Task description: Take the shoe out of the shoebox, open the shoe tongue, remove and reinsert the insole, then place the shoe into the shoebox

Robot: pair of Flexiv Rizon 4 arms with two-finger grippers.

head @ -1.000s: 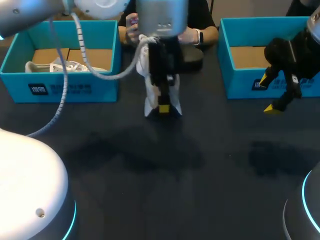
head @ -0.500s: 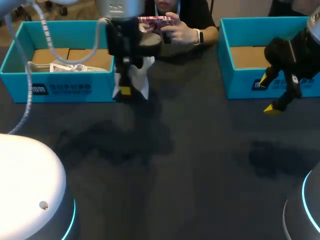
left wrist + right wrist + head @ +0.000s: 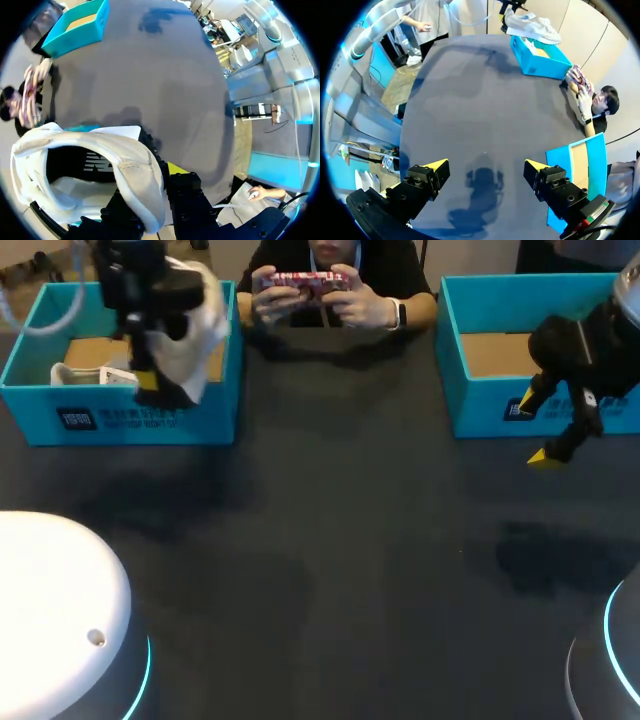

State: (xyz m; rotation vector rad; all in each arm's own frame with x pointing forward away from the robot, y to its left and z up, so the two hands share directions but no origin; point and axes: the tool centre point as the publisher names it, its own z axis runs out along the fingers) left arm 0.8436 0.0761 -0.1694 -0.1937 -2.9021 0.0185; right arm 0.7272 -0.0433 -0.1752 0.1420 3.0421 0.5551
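shoe (image 3: 196, 328) crosswise above shoebox (image 3: 60, 400)

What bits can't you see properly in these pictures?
Head view: the shoe's inside, hidden by its own side and the left gripper.
Left wrist view: the left shoebox, almost all covered by the shoe.
Right wrist view: the shoe, too far and small to show the grip.

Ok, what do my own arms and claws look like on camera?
Both are black, blocky two-finger units with wedge-shaped bright yellow tips: left claw, right claw. The left arm is smooth, rounded and white; it and the right arm each carry a glowing cyan ring.
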